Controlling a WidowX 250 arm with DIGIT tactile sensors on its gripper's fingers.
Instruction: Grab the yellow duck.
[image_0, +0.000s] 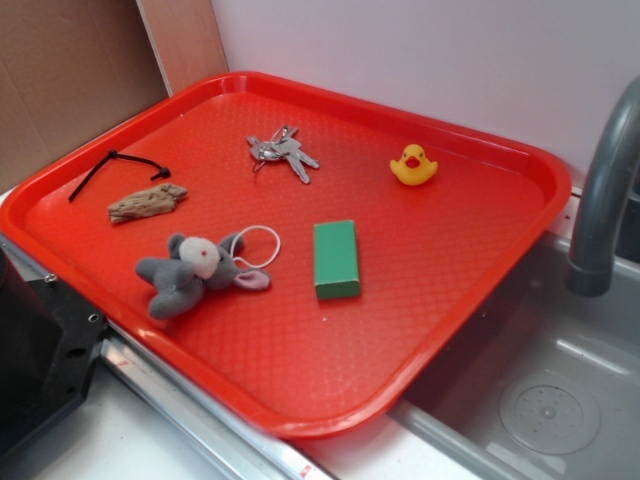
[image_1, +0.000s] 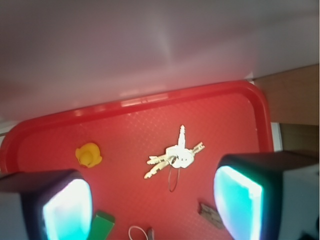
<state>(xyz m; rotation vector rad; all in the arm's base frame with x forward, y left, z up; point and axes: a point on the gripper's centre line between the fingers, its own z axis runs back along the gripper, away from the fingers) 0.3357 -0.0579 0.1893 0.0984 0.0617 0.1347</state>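
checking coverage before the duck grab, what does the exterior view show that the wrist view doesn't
Only the exterior view shows the whole grey plush mouse, the black cord, the sink and the grey faucet.

Only the wrist view shows the gripper, its two fingers spread wide apart and holding nothing.

Both show the red tray, the yellow duck, the keys, the green block and the wood piece.
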